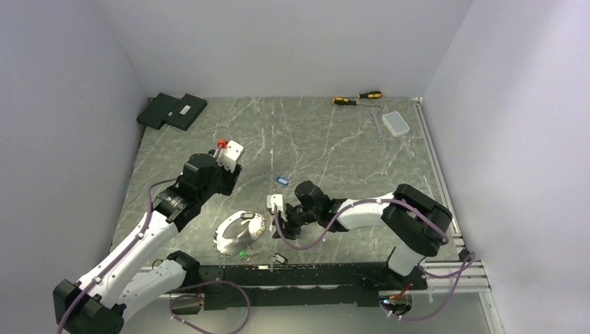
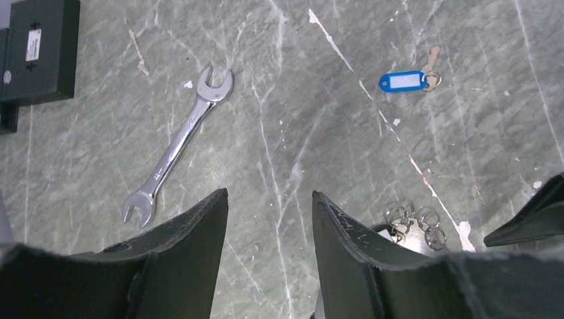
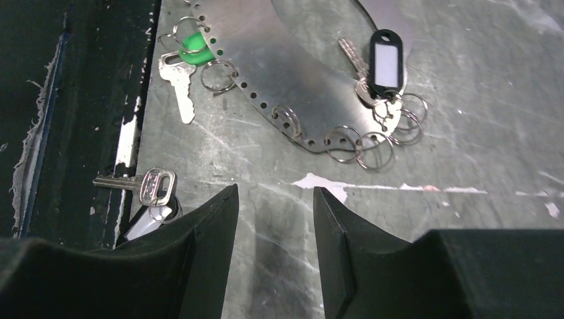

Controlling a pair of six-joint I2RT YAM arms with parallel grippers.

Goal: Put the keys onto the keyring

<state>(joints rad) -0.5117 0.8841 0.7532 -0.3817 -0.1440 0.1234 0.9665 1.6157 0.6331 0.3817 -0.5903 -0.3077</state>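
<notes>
Nearest lies the silver key [image 3: 193,43] with the white tag; it is not clear if it is threaded on the keyring [image 3: 266,106]. The right gripper [image 3: 273,193] hovers just beside it, released and empty. Farther off, the blue key [image 2: 402,81] lies loose. The left gripper [image 2: 269,196] is also released. The next move probably calls for a precise pinch on the keyring plate.

Bare marble table [image 1: 348,153], centre to 3 o'clock: passable. Obstructions: blue-tagged key [image 1: 281,180] centre; keyring plate [image 1: 235,240] 7 o'clock; screwdrivers [image 1: 357,98] 1 o'clock; clear box [image 1: 397,123] 2 o'clock; black boxes [image 1: 172,111] 10 o'clock.
</notes>
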